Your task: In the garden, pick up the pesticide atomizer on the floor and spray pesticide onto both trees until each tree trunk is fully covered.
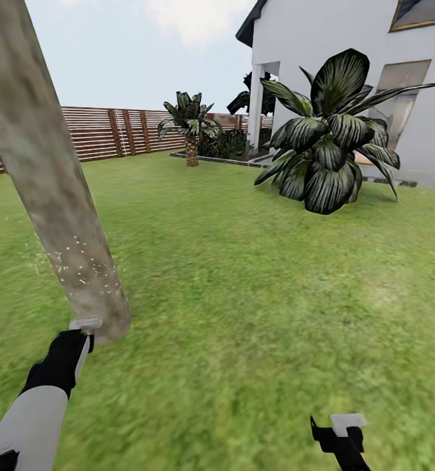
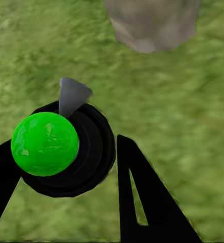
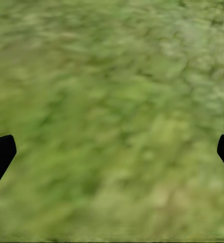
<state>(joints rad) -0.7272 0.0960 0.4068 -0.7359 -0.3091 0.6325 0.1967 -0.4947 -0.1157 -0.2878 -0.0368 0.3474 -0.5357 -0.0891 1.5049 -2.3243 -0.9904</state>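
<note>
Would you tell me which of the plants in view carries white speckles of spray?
The thick grey-brown tree trunk beside the left gripper, speckled white low down. The small palm by the fence and the broad-leaved plant show none.

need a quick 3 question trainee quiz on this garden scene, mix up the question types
1. True or false: the left pincer is shut on the atomizer.
2. Which is nearest the tree trunk? A) left pincer B) right pincer C) broad-leaved plant
3. Fill in: pale specks dot the trunk's ____ part.

Key: 1 true; 2 A; 3 lower
</note>
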